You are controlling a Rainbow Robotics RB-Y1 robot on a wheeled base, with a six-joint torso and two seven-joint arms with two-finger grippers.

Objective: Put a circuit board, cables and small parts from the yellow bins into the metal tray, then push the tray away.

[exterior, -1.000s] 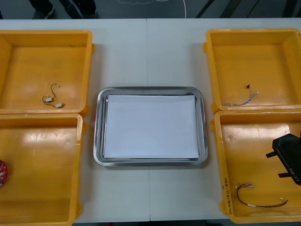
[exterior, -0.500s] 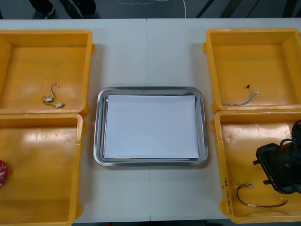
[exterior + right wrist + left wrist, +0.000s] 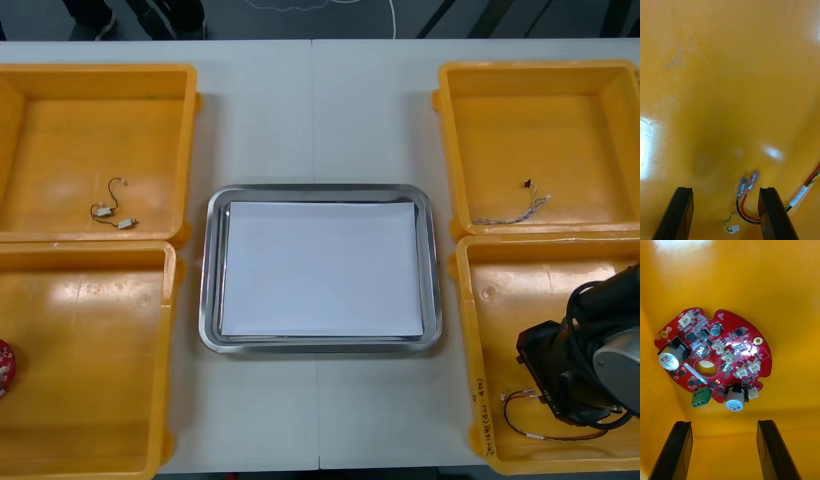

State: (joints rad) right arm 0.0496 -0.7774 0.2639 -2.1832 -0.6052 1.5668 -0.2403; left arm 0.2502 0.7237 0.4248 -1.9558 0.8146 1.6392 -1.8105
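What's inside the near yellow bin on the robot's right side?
A red and yellow cable lies on the bin floor, the open right gripper hanging over it. In the front view the arm covers part of the cable. The left gripper hangs open over the circuit board.

The tray (image 3: 212, 270) sits between the bins (image 3: 190, 150). In the near right bin (image 3: 470, 300) a cable (image 3: 743, 210) lies under my right gripper (image 3: 725, 191); the circuit board (image 3: 733, 348) lies before my left gripper (image 3: 724, 423).
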